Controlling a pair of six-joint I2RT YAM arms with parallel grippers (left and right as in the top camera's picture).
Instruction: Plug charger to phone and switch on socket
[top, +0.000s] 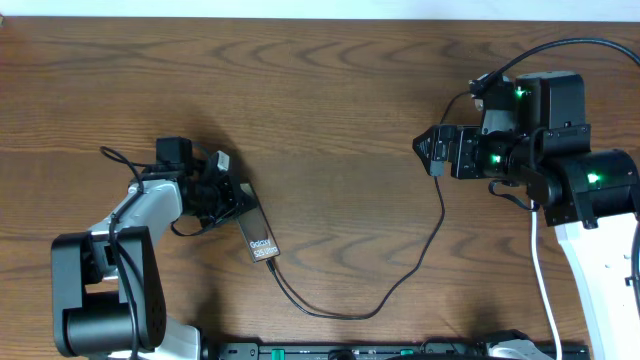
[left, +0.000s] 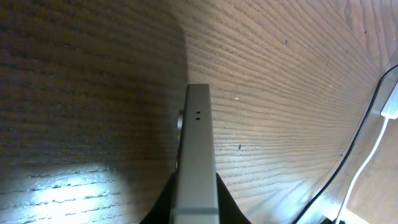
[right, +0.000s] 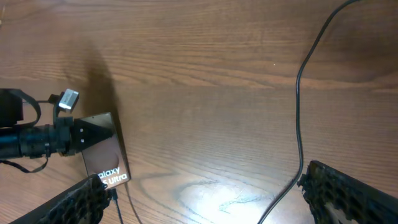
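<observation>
The phone (top: 259, 238) is held up off the table, its "Galaxy" lettering at the near end, and also shows in the right wrist view (right: 102, 148). My left gripper (top: 236, 200) is shut on its far end. In the left wrist view the phone's pale edge (left: 198, 143) runs up from between the jaws of the left gripper (left: 196, 190). The charger's thin black cable (top: 400, 285) meets the phone's near end (right: 114, 194) and loops right toward my right gripper (top: 428, 152). That gripper (right: 205, 199) is open and empty. I cannot make out the socket.
A thin white cord (top: 541, 275) runs down the right side beside the right arm's white link (top: 590, 290). A black rail (top: 380, 352) lies along the front edge. Bare wooden tabletop (top: 340, 120) fills the middle and back.
</observation>
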